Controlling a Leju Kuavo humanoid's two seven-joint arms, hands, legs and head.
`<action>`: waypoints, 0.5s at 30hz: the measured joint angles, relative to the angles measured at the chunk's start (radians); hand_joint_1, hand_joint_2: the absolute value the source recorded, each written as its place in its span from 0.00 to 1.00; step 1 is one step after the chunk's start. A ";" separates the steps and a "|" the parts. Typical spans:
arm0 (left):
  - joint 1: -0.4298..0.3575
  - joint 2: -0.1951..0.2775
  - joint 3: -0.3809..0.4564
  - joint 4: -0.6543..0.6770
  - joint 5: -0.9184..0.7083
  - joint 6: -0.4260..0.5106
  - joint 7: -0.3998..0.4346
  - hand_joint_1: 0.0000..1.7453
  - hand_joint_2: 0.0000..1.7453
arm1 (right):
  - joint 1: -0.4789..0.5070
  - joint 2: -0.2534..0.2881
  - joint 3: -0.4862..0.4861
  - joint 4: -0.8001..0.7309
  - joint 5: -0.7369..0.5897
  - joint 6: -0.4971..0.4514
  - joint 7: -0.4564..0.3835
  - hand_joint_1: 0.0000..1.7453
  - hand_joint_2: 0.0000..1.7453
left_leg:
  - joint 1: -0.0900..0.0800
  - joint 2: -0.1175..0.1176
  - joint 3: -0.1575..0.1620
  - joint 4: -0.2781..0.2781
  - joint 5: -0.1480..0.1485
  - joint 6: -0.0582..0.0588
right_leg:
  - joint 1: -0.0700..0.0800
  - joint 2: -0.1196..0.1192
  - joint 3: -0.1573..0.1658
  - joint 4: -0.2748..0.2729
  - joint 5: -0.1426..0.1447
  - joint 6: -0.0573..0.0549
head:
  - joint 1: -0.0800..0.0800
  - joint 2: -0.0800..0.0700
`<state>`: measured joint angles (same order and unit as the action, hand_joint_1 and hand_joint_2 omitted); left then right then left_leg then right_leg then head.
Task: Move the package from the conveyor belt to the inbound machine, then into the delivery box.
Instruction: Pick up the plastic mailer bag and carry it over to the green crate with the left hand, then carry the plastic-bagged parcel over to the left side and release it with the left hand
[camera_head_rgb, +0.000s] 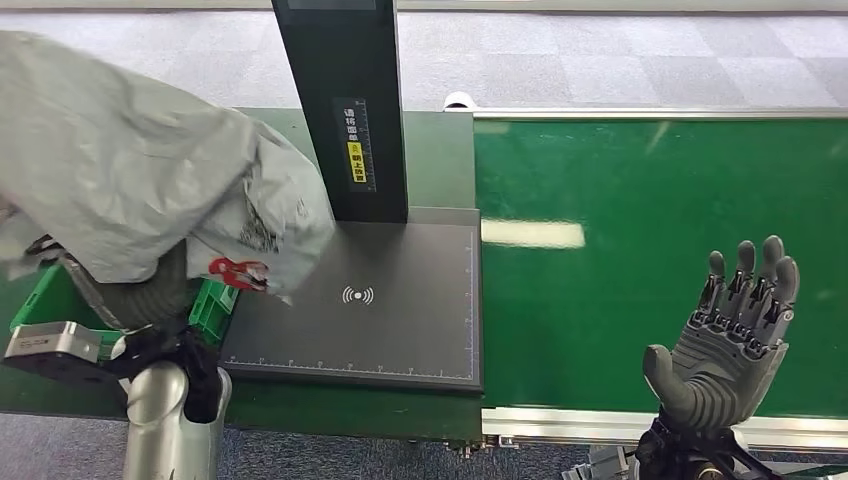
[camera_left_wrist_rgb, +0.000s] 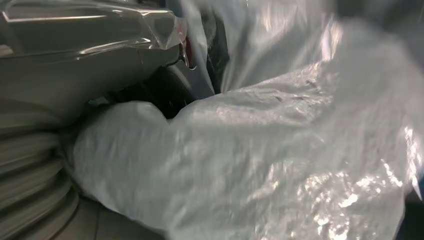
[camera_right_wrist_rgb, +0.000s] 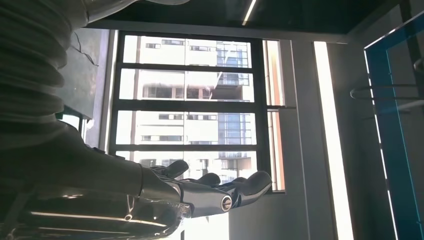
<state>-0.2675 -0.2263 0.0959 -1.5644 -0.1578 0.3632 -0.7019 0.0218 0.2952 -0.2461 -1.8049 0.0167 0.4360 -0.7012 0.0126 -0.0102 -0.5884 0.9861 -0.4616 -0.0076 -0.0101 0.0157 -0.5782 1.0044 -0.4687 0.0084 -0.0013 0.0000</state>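
The left hand (camera_head_rgb: 150, 290) is buried under a crumpled grey plastic package (camera_head_rgb: 140, 160), which it holds aloft; its fingers are hidden, so the exact grip cannot be told. In the left wrist view the package (camera_left_wrist_rgb: 280, 165) wraps close against the hand's ribbed cover. The package hangs above the left edge of the inbound machine's dark scan plate (camera_head_rgb: 380, 320) and a green delivery box (camera_head_rgb: 215, 305) just beside the hand. A red-and-white label (camera_head_rgb: 238, 271) on the package is too small to read. The machine's black post (camera_head_rgb: 350, 100) carries a yellow sticker (camera_head_rgb: 356, 160) with illegible characters. The right hand (camera_head_rgb: 735, 330) stands empty, fingers spread, over the green conveyor belt (camera_head_rgb: 620, 180).
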 joint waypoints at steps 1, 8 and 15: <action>-0.042 0.024 0.033 0.044 -0.061 0.104 0.000 1.00 1.00 | -0.007 0.001 0.002 0.005 0.003 -0.002 0.000 0.00 1.00 | 0.001 -0.002 0.000 0.000 0.001 0.000 | 0.000 -0.002 0.000 0.000 0.000 0.000 | 0.000 0.000; -0.352 0.118 0.256 0.433 -0.535 0.325 0.028 1.00 1.00 | -0.055 0.007 0.026 0.052 0.012 -0.014 0.000 0.00 1.00 | 0.001 -0.002 0.000 0.000 0.003 -0.001 | 0.001 -0.003 0.002 0.001 0.002 -0.001 | 0.000 0.000; -0.506 0.092 0.534 0.521 -1.339 0.329 0.294 1.00 1.00 | -0.114 0.013 0.029 0.117 0.025 -0.008 0.000 0.00 1.00 | 0.001 -0.001 -0.002 0.000 0.002 -0.002 | 0.001 -0.001 -0.001 0.001 0.002 -0.001 | 0.000 0.000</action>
<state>-0.7739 -0.1343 0.6299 -1.0436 -1.4970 0.6924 -0.4084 -0.0921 0.3083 -0.2171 -1.6877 0.0414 0.4282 -0.7012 0.0134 -0.0107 -0.5899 0.9866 -0.4595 -0.0092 -0.0093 0.0148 -0.5796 1.0051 -0.4671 0.0069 -0.0010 0.0000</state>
